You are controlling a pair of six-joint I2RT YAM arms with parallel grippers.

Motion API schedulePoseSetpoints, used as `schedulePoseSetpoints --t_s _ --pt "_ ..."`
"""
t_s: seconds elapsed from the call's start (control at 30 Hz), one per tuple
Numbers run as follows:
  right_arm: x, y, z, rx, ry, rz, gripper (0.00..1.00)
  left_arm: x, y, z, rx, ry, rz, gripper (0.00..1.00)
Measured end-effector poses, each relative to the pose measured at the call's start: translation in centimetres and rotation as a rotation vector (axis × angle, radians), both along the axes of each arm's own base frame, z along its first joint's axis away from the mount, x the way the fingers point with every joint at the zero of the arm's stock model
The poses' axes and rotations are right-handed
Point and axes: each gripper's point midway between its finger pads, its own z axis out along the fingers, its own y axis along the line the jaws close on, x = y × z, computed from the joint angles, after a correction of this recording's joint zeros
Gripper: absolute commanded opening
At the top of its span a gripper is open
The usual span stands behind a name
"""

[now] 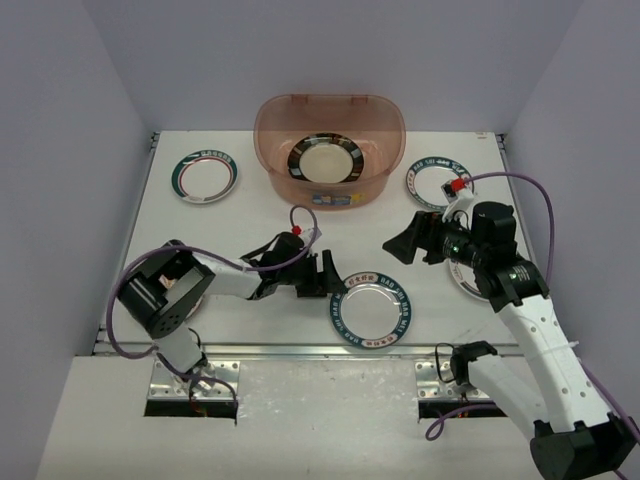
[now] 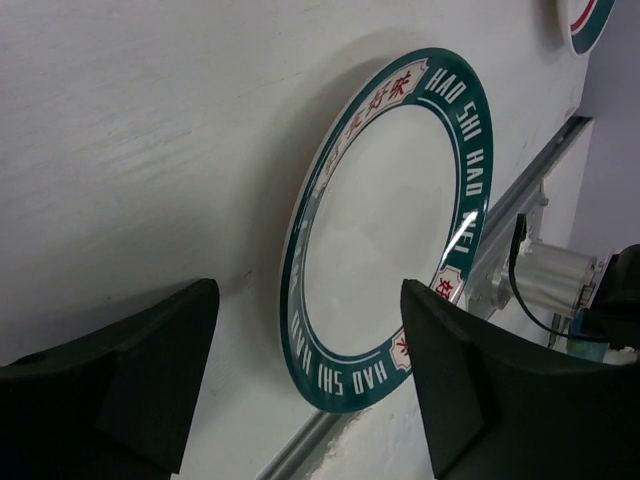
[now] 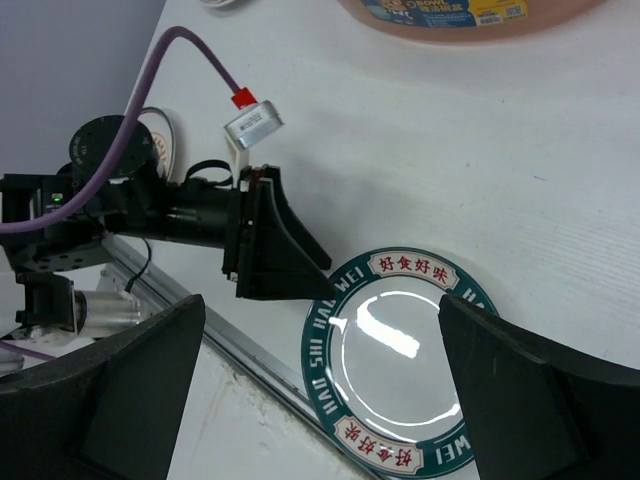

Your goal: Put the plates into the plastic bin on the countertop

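The reddish translucent plastic bin [image 1: 327, 118] stands at the back middle of the white countertop [image 1: 250, 215], with a dark-rimmed cream plate [image 1: 325, 160] inside. A teal-rimmed lettered plate [image 1: 372, 310] lies flat near the front edge. My left gripper [image 1: 330, 277] is open and empty, low at this plate's left rim; in the left wrist view the plate [image 2: 385, 230] lies just ahead of the gripper [image 2: 310, 385]. My right gripper [image 1: 400, 245] is open and empty, above and behind the plate [image 3: 400, 375]. Teal-rimmed plates also lie back left [image 1: 205, 176] and back right [image 1: 437, 181].
Another plate [image 1: 466, 283] lies partly hidden under my right arm. The metal front edge [image 1: 300, 350] runs just before the near plate. Purple walls close in the left, back and right sides. The bin's labelled front [image 3: 470, 12] shows at the top of the right wrist view.
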Motion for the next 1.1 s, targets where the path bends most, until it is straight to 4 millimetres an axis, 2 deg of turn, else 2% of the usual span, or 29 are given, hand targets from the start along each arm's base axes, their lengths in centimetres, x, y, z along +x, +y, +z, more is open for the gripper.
schedulePoseSetpoints --t_s 0.03,0.13,0.2,0.27,0.43,0.5,0.6,0.77,0.9,1.0,1.1 --pt "0.0 0.0 0.0 0.001 -0.002 0.000 0.99 0.1 -0.6 -0.1 -0.012 0.002 -0.013 0.53" --pt "-0.1 0.0 0.0 0.002 -0.001 0.003 0.99 0.3 -1.9 -0.8 -0.033 0.013 -0.041 0.33" --pt "-0.1 0.1 -0.1 0.002 0.002 0.005 0.99 0.1 -2.3 -1.4 -0.044 0.030 -0.056 0.09" --pt "-0.1 0.1 -0.3 0.002 0.005 0.006 0.99 -0.1 -2.4 -1.8 -0.045 0.037 -0.065 0.00" --pt "0.0 0.2 -1.0 0.004 0.014 0.012 0.99 -0.5 -2.1 -2.1 -0.032 0.039 -0.063 0.00" --pt "0.1 0.4 -1.6 0.005 0.023 0.019 0.99 -0.5 -1.1 -1.5 -0.005 0.020 -0.027 0.00" --pt "0.5 0.6 -3.6 -0.001 0.075 0.025 0.99 -0.3 1.2 1.7 0.041 -0.067 0.050 0.00" --pt "0.7 0.9 -7.7 -0.013 0.192 0.039 0.99 1.9 5.4 9.6 0.004 -0.252 0.202 0.00" --pt "0.5 2.6 -8.7 0.067 0.223 0.125 0.97 3.2 8.4 14.8 -0.051 -0.343 0.277 0.00" --pt "0.2 4.0 -8.5 0.157 0.235 0.200 0.96 3.1 8.6 16.8 -0.078 -0.365 0.271 0.00" --pt "-0.4 5.2 -7.6 0.242 0.226 0.267 0.95 2.3 8.5 17.0 -0.084 -0.351 0.239 0.00"
